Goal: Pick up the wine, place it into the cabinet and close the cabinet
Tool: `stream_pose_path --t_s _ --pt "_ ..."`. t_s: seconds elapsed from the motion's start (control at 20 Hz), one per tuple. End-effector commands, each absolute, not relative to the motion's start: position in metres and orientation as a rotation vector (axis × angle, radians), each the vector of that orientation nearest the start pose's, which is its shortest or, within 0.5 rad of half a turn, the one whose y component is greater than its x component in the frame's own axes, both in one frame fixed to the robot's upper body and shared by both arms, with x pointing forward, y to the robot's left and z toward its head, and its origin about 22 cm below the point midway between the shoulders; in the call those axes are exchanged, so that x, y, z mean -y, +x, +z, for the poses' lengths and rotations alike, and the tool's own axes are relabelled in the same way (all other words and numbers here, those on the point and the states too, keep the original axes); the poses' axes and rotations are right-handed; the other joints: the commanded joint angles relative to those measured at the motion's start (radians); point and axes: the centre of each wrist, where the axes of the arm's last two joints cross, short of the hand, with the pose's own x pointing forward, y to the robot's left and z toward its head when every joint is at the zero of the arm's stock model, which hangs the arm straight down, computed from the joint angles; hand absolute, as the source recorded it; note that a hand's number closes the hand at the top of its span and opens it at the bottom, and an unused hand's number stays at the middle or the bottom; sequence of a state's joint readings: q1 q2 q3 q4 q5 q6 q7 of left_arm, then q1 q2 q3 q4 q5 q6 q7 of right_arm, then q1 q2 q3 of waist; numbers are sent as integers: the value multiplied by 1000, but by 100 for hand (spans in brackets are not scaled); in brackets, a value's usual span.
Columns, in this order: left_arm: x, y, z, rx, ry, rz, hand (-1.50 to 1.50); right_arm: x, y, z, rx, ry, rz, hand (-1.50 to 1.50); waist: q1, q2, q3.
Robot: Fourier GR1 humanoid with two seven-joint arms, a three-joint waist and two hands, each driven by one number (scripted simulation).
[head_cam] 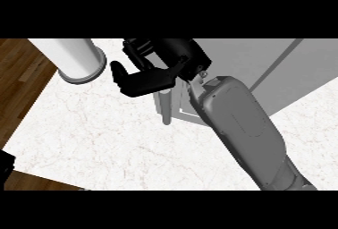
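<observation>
Right hand [146, 80]: seen at the grey cabinet [264, 71], fingers relaxed, nothing grasped.
Door handle [166, 107]: found just below.
Risk: door could be left ajar by a slipped push.

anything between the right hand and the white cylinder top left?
Head view: nothing lies between them. Only bare marble counter shows in the gap between the right hand and the white cylinder.

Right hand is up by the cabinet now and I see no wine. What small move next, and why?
Probably push the right hand on toward the cabinet to swing the door shut. The hand sits by the door's edge, which looks ajar, and seems to hold nothing. No bottle shows on the counter, so the wine may already be inside, though that is hidden.
</observation>
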State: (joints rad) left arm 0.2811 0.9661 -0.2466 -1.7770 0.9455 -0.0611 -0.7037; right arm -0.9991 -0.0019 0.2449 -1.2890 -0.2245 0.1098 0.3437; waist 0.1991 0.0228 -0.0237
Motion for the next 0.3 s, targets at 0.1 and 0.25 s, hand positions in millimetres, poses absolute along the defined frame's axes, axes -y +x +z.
stream_pose_path --t_s 0.1,0.25 --pt "-364 173 68 1940 -278 -55 150 99 402 190 1649 294 562 150 -48 68 20" --pt "-362 167 58 1918 -282 -29 150 105 404 186 1664 308 563 150 -54 67 18"
